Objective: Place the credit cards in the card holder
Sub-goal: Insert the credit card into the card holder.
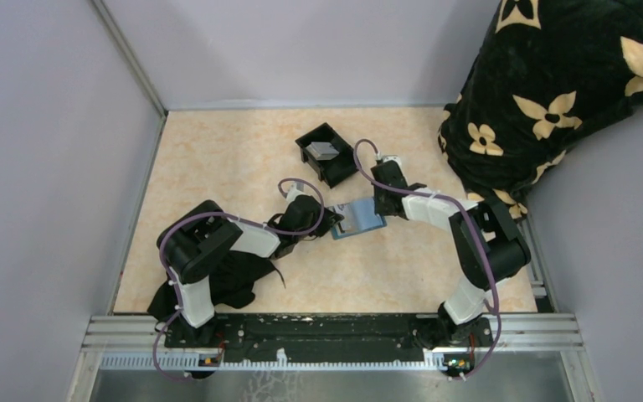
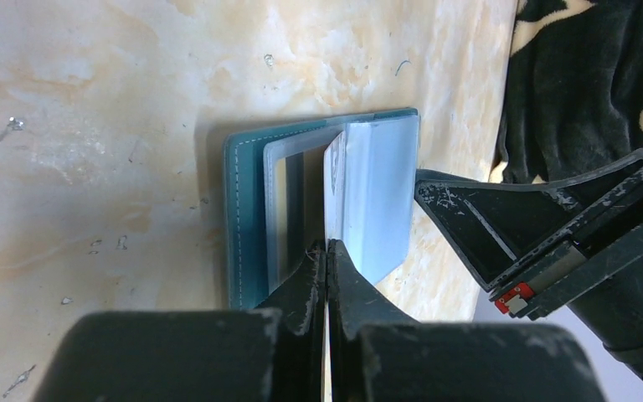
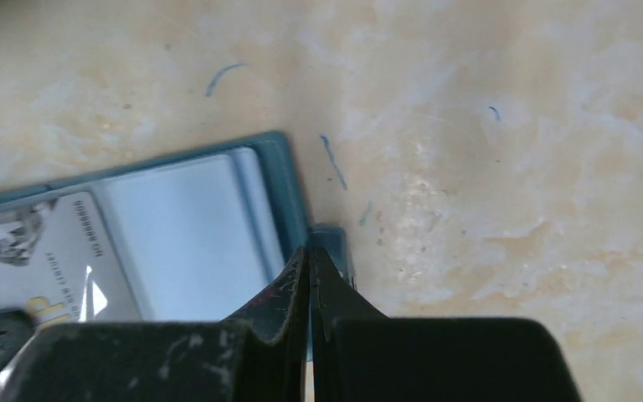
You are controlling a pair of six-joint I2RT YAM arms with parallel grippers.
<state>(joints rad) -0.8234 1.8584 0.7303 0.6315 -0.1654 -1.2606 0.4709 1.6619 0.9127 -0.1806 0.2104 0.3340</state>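
The floral blanket [image 1: 552, 92] at the far right is cut off by the frame. The black tray [image 1: 308, 159], far of centre, holds a grey card [image 1: 325, 151] too small to read. Nearer, the teal card holder [image 2: 245, 209] lies open, its clear sleeves showing. The left gripper [image 2: 326, 255] pinches a pale printed credit card [image 3: 54, 255], which the left wrist view shows edge-on. The right gripper [image 3: 308, 255] pinches the holder's right edge.

Mid-frame in the top view, on the table [image 1: 218, 159]: card holder [image 1: 358, 219], lying open, a card [image 3: 50, 251] on its inner face. Left gripper [image 2: 326, 249] at its left edge, pinching that card; right gripper [image 3: 310, 255] pinching its right edge. Just above, a tray [image 1: 341, 172] with a second card [image 1: 325, 150] inside. Blanket [image 1: 552, 92] at upper right.
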